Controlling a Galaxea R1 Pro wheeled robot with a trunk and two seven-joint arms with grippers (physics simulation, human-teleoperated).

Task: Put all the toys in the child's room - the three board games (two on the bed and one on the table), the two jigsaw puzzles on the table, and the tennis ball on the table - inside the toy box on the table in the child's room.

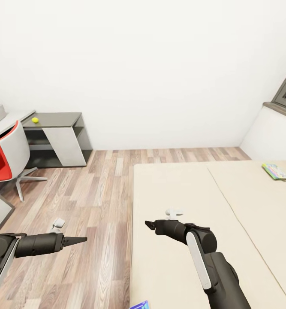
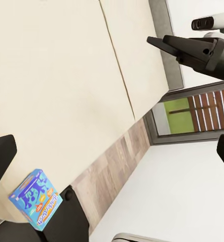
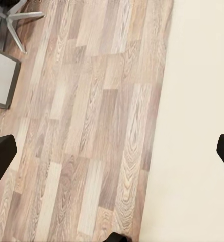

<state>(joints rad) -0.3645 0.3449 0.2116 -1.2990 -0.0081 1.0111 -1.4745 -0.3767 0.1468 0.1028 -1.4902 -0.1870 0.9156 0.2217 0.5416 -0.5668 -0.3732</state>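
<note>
Small yellow-green tennis ball (image 1: 35, 120): on dark grey counter (image 1: 59, 119) | blue cartoon game box (image 2: 36, 199): near edge of beige bed (image 1: 194, 193) | green game box (image 1: 275, 171): far bed side | left fingers (image 1: 80, 240): empty, opening unclear | right fingers (image 1: 150, 224): same

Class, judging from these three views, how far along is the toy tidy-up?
Nothing looks put away yet. The tennis ball sits on the dark desk section. A board game lies on the bed, and the blue cartoon game is at its near edge. Both the left end effector and the right end effector are empty, so all collecting remains.
</note>
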